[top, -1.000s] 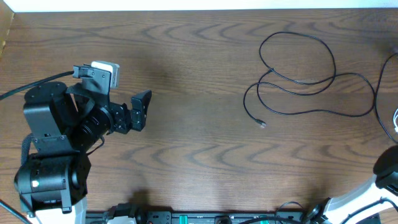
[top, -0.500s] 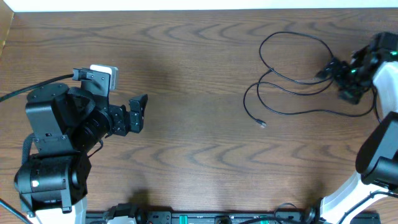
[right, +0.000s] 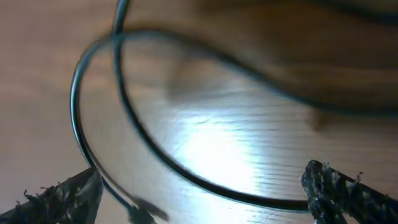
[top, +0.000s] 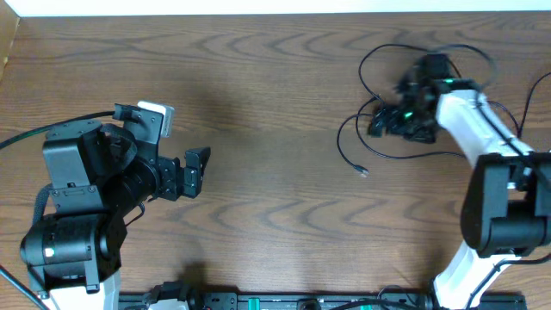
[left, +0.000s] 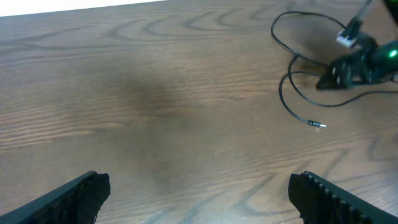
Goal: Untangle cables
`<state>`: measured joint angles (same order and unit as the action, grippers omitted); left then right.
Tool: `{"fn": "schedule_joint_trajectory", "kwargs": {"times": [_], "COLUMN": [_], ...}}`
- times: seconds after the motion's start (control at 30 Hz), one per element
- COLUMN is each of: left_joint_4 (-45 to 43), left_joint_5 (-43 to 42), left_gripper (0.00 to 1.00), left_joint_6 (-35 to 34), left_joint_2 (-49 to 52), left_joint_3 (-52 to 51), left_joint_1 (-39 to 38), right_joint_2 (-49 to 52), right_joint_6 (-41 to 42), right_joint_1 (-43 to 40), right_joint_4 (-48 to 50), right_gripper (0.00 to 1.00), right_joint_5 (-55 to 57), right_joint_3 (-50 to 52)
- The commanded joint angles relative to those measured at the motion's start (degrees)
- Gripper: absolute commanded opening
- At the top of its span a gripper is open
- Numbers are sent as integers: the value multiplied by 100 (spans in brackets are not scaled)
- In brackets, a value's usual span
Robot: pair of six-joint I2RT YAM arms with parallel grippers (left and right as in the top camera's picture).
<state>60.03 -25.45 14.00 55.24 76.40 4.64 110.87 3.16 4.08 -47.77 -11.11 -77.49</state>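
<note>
A thin black cable (top: 339,142) lies in loose crossing loops on the right half of the wooden table, its small plug end (top: 362,172) pointing toward the near right. My right gripper (top: 383,116) hangs open just over the left side of those loops. In the right wrist view, blurred cable strands (right: 186,174) run between its spread fingers (right: 342,190), with nothing gripped. My left gripper (top: 196,170) is open far to the left over bare wood. From the left wrist view the cable (left: 281,93), its plug (left: 318,124) and the right gripper (left: 348,65) show at the far right.
Thick black leads (top: 52,129) trail from the left arm's base toward the left edge. A pale strip borders the table's far edge (top: 258,7). Bare wood (top: 275,112) stretches between the two arms.
The right arm has swung in from the right edge and now sits over the cable loops. The left arm has shifted slightly, with its gripper still open.
</note>
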Motion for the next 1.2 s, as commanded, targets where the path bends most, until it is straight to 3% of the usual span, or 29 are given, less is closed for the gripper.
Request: {"fn": "schedule_joint_trajectory", "kwargs": {"times": [0.0,0.07,0.2,0.53,0.8,0.87,1.0,1.17], "left_joint_4": [33,59,85,251,426,444,444,442], "left_joint_5": [-109,-111,-109,-109,-109,-111,-114,-286], "left_gripper": [98,98,98,98,98,98,98,98], "left_joint_6": [138,138,136,138,136,129,44,-81], "left_joint_2": [17,15,17,17,15,15,15,15], "left_joint_3": [33,31,33,31,33,33,31,31], "left_joint_1": [-24,-24,-24,-24,-24,-24,-24,-24], "right_joint_2": [-22,-22,-22,269,1499,1582,1624,1624], "right_joint_6": [-2238,-2844,-3880,-3880,-3598,-3235,-1320,-243], "right_joint_1": [485,704,839,466,382,372,302,297], "right_joint_4": [-249,-223,17,1016,1235,1423,1937,1998], "right_gripper": [99,99,99,97,95,99,99,94], "right_joint_5": [2002,2673,2918,2350,2166,2142,2011,1620], "right_joint_3": [39,42,42,42,42,42,42,42]}}
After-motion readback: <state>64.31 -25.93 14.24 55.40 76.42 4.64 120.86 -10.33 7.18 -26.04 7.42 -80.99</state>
